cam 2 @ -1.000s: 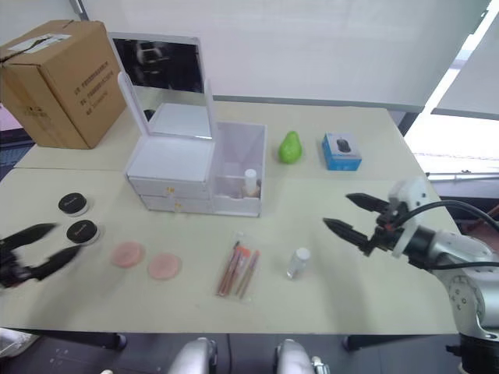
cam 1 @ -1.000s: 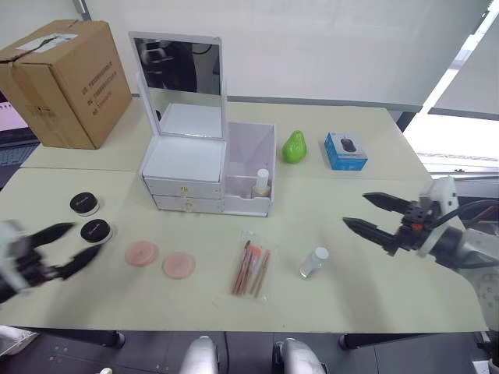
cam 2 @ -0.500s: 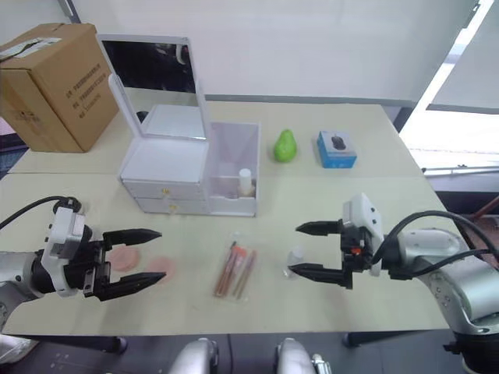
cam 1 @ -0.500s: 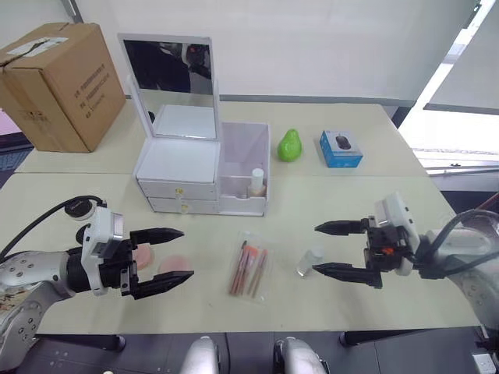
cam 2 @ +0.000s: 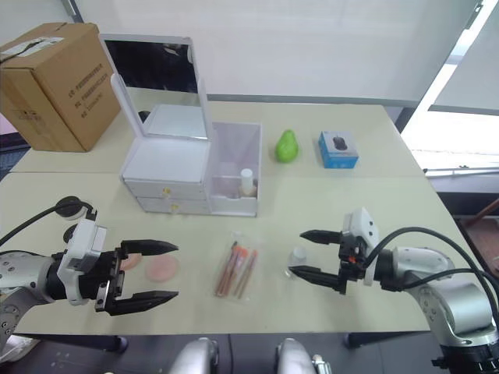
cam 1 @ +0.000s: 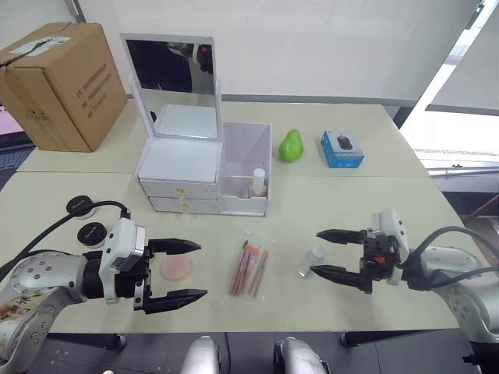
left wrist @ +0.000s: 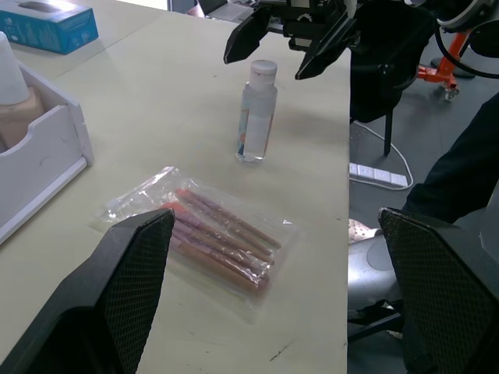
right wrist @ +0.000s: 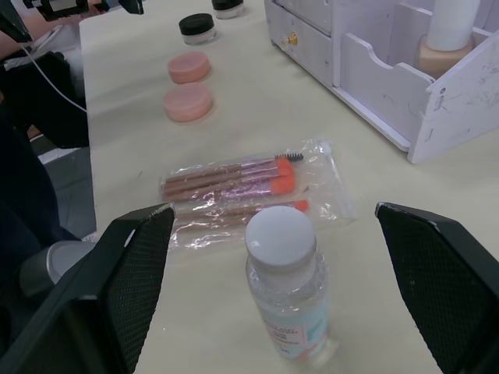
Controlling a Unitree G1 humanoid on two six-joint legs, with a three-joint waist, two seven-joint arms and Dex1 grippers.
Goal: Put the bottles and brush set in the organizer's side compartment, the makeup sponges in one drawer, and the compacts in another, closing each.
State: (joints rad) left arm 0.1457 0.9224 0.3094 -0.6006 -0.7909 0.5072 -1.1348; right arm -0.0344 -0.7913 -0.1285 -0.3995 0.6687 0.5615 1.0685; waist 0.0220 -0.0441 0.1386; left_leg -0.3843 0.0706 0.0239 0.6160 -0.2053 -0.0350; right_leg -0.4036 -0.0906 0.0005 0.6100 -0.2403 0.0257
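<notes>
Compacts (cam 1: 79,206): two black ones near the table's left edge, behind the left arm.
Left gripper (cam 1: 181,271): fingers spread wide, holding nothing, hovering beside the sponges.
Sponges (cam 1: 176,267): pink discs; one shows between the left fingers, a second just beside it.
Organizer (cam 1: 207,178): both drawers shut; one bottle already stands in its side compartment (cam 1: 249,183).
Brush set (cam 1: 251,267): clear packet between the two arms, long axis running roughly toward the organizer.
Clear bottle (cam 1: 313,261): upright, directly ahead of the right fingertips, between their lines; the right arm is plainly nearer.
Right gripper (cam 1: 327,252): wide apart, empty, aimed at the bottle.
Next move, likely: advance slightly, then close around the bottle.
</notes>
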